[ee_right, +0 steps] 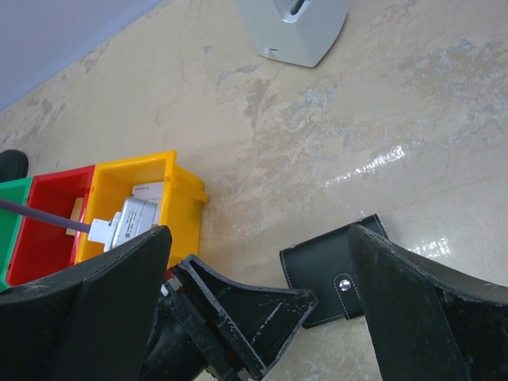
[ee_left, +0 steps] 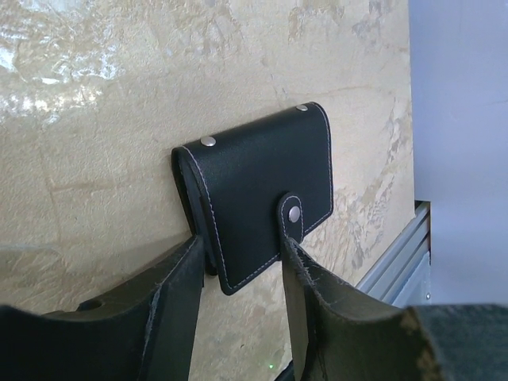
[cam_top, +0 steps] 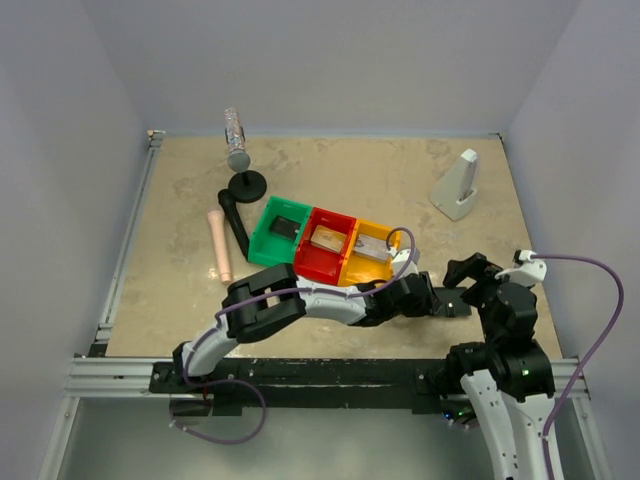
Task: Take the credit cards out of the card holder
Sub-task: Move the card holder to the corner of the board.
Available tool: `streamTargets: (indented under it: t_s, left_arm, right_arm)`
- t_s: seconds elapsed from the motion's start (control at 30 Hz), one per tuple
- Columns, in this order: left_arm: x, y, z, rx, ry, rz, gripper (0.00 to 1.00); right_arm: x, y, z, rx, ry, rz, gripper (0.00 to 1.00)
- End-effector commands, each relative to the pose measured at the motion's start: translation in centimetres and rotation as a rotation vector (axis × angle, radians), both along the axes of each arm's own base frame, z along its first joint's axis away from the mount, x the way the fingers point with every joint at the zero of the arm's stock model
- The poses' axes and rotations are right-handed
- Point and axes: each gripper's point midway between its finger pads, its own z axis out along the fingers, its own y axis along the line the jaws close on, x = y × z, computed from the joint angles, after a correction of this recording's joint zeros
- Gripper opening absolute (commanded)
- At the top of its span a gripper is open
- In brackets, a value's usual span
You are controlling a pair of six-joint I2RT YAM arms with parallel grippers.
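Fingers (ee_left: 175,302) of the left hand (ee_left: 242,242) straddle the near end of the snapped-shut card holder (ee_left: 254,182), flat on the worktop (ee_left: 103,119), likely to pin it for unsnapping, though whether they clamp it cannot be told, while the right hand (ee_right: 260,232) hangs wide open over it.

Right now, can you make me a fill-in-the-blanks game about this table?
The card holder is coloured ____. Its corner sits between the ____ gripper's fingers. Between the green bin and the yellow bin sits the ____ bin. The right gripper's jaws stand wide ____.
Missing words: black, left, red, open.
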Motion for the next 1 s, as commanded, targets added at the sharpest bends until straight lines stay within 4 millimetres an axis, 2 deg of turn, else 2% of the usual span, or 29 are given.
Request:
streamTargets:
  t_s: [0.0,0.53,0.73,0.87,0.97]
  left_arm:
    - [0.8,-1.1,0.7,-0.025,-0.014,-0.002,0.47]
    - [0.9,-0.7,-0.4,-0.018,-0.005,-0.001,0.28]
    - [0.9,-0.5,-0.6,-0.023,-0.003,-0.001,0.15]
    - [0.9,-0.3,-0.6,-0.031,-0.002,0.001,0.01]
    - [0.8,0.1,-0.5,-0.037,-0.004,-0.001,0.0]
  right_arm:
    - [0.5,-0.3,1.0,-0.013,-0.046,-0.011,0.99]
    - [0.7,0.0,0.4,-0.013,-0.037,0.0,0.99]
    - [0.7,0.0,0.1,-0.015,-0.024,0.0,0.99]
    - [0.8,-0.1,-0.1,-0.015,-0.011,-0.004,0.99]
    - [0.8,-0.1,-0.3,-0.017,-0.002,-0.005,0.99]
